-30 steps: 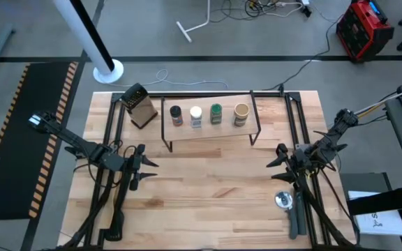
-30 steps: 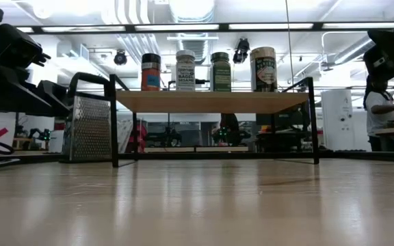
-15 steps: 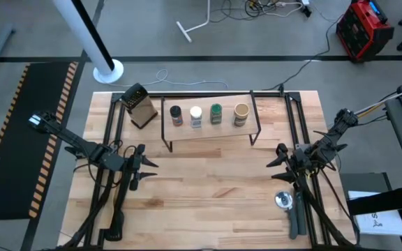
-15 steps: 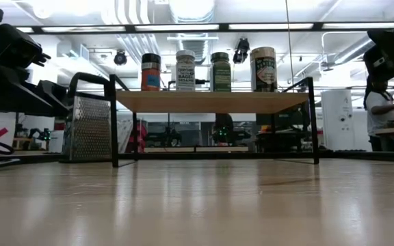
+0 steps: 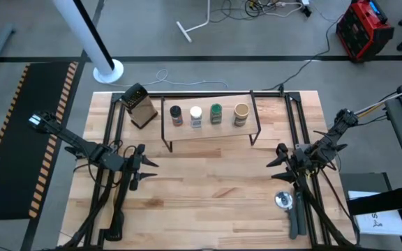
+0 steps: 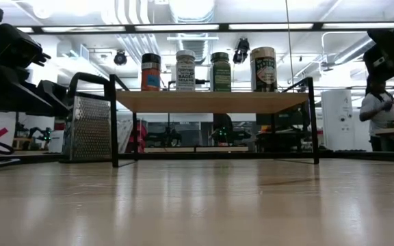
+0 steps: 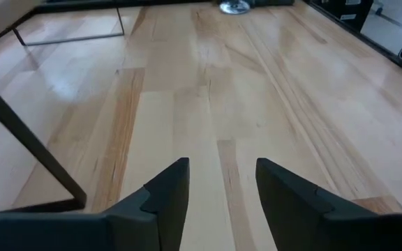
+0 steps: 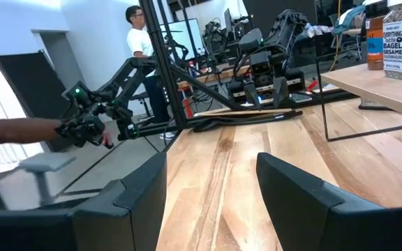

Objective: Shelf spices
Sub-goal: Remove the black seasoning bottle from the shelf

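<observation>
- The four spices stand in a row on the shelf (image 5: pixel 210 125) near the table's (image 5: pixel 208 202) far edge: dark-lidded jar (image 5: pixel 176 115), white-lidded jar (image 5: pixel 196 116), green-lidded jar (image 5: pixel 216 113), tan jar (image 5: pixel 241 114).
- A metal grater (image 5: pixel 139 106) stands just beside the shelf, toward the far left corner.
- The left gripper (image 5: pixel 137 166) hovers by the left edge, holding nothing, fingers apart with a narrow gap.
- The right gripper (image 5: pixel 280 164) hovers by the right edge, holding nothing, fingers apart.
- A silver disc (image 5: pixel 283 201) lies near the right front corner.
</observation>
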You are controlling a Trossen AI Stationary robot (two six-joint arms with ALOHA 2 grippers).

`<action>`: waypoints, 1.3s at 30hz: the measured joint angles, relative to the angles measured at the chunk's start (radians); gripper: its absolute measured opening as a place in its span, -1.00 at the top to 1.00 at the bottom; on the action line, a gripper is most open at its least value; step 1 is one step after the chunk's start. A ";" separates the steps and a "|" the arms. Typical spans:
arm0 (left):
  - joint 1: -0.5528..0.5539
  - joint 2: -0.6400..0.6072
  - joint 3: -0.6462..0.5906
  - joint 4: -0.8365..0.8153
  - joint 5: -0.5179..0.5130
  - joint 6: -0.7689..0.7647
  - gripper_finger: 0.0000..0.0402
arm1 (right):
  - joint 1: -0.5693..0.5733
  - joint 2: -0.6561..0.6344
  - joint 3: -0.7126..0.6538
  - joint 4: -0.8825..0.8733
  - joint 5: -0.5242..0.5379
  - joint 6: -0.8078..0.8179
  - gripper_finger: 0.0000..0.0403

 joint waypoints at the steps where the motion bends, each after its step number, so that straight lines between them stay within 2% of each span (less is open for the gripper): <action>1: 0.000 0.000 0.000 0.011 0.000 0.002 0.22 | 0.000 0.000 0.000 0.000 0.000 0.000 0.01; 13: 0.000 0.000 0.000 0.086 0.000 -0.009 0.21 | 0.000 0.000 0.000 0.001 0.001 0.058 0.01; 19: 0.000 0.000 0.000 0.068 -0.004 0.082 0.25 | 0.000 0.000 0.000 0.015 0.001 0.077 0.01; 22: 0.000 0.003 0.000 0.071 -0.046 0.098 0.28 | 0.000 0.000 0.000 0.063 0.002 0.070 0.01; 25: 0.002 0.001 0.018 0.070 -0.037 0.087 0.33 | 0.000 0.000 0.000 0.160 0.009 0.065 0.01; 29: 0.001 0.014 0.111 0.024 0.016 0.094 0.41 | 0.000 0.012 0.000 0.194 0.065 0.064 0.01; 34: 0.001 0.065 0.321 -0.216 0.024 0.081 0.49 | 0.000 0.053 0.000 0.221 0.111 0.063 0.01; 36: 0.002 0.097 0.420 -0.311 -0.005 0.057 0.51 | 0.000 0.085 0.000 0.246 0.148 0.061 0.01; 39: 0.002 0.148 0.578 -0.442 -0.135 -0.007 0.54 | 0.000 0.147 0.000 0.295 0.200 0.056 0.01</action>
